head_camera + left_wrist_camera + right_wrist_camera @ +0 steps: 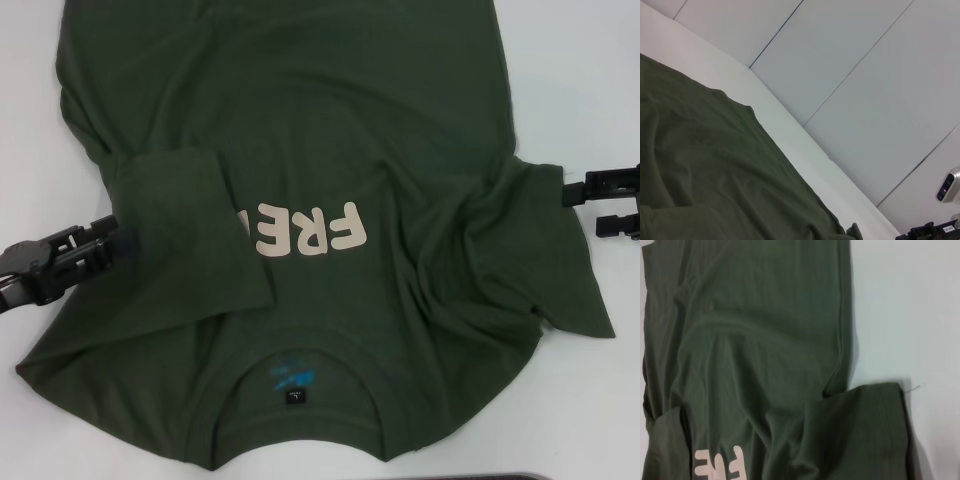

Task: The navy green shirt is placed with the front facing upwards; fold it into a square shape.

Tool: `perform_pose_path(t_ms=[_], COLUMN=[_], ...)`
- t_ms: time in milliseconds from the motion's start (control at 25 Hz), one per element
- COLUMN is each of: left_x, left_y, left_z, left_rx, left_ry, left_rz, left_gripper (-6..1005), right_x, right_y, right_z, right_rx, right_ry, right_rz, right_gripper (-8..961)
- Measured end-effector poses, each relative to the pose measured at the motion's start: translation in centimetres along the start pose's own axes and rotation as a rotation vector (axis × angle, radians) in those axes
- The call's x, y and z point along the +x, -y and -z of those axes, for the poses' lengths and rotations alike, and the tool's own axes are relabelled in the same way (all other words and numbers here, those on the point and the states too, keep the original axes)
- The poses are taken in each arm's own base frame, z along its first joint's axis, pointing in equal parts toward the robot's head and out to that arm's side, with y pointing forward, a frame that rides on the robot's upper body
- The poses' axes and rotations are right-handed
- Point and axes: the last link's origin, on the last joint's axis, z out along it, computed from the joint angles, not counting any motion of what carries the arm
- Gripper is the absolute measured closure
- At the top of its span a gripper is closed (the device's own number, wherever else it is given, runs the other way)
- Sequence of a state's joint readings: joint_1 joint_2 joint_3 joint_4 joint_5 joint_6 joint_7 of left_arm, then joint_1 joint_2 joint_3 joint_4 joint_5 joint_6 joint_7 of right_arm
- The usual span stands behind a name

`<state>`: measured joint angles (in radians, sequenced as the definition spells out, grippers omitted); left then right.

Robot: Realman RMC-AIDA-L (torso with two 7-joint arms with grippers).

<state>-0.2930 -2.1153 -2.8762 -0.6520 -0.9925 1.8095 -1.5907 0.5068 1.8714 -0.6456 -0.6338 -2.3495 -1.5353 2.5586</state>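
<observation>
Now the shirt (pixel 300 150) lies spread across the desk (pixel 600 60), left sleeve folded over the chest. Left gripper (pixel 120 243) touches that sleeve's edge, fingers narrow. Right gripper (pixel 585 208), open, sits beside the right sleeve.

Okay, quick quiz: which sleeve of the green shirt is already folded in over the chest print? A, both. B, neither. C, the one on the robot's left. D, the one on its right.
C: the left sleeve lies across the navy green shirt, covering part of the lettering; the right sleeve is spread outward.
</observation>
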Motion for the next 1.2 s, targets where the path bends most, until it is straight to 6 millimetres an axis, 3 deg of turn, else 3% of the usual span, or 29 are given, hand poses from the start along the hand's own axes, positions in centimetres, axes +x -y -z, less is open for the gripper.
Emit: perform_pose_path(t_ms=[1200], left_x=[0.0], left_y=[0.3], left_z=[-0.1], left_rx=[0.021], left_ry=[-0.001], left_rz=[0.000], left_gripper=[446], right_x=[0.3], right_y=[0.1], right_z=[-1.0], right_rx=[0.010], right_ry=[-0.011], right_rz=[-0.004], right_gripper=[143])
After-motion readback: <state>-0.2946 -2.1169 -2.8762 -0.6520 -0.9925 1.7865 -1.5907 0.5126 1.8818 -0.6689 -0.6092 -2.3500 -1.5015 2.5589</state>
